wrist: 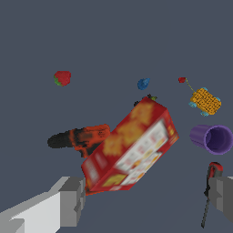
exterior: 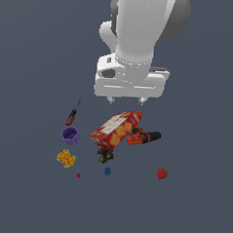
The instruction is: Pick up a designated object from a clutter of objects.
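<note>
The designated object (exterior: 66,158) is a small flat yellow-orange bumpy block with light-blue edges, lying at the exterior view's left of the clutter; a thin cord runs from it to a tiny red piece (exterior: 78,175). The wrist view shows the block (wrist: 205,101) and its red piece (wrist: 182,80) too. My gripper (exterior: 126,100) hangs open, well above the floor, over the red-yellow box (exterior: 115,128), holding nothing. In the wrist view its fingers (wrist: 73,200) stand wide apart on either side of the box (wrist: 132,148).
Around the box lie a red-black drill (exterior: 143,136), a purple cup (exterior: 70,135) standing upright, a red-handled screwdriver (exterior: 72,114), a dark multicoloured cluster (exterior: 105,155), a blue ball (exterior: 107,171) and a strawberry (exterior: 162,173).
</note>
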{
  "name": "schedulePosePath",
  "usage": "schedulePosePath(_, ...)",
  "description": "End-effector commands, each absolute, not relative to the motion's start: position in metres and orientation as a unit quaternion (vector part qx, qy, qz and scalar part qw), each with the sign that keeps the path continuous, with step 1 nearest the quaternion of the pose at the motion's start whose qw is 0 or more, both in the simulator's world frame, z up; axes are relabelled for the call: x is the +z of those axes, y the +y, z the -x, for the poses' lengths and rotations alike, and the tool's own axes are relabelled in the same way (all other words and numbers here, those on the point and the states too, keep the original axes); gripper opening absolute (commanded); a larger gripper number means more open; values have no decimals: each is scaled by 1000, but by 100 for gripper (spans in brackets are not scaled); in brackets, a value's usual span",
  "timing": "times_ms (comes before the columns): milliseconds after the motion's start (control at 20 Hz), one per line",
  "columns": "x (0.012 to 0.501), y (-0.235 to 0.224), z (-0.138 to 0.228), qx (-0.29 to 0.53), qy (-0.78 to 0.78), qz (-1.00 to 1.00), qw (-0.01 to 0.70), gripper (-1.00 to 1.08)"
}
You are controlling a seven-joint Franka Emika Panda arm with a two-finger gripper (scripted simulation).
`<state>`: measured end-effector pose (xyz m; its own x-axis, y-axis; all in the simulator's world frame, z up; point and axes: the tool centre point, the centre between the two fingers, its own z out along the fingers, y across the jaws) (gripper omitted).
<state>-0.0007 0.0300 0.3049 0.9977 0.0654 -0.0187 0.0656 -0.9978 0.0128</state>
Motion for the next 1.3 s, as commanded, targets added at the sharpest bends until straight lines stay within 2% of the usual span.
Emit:
schedulePosePath(0,305,30,1,-9,33,-999,7,100)
schedulePosePath(650,305,39,2,-17,57,-998,2,100)
schedulePosePath(1250,294,27,-12,-15,84,-996,0,100)
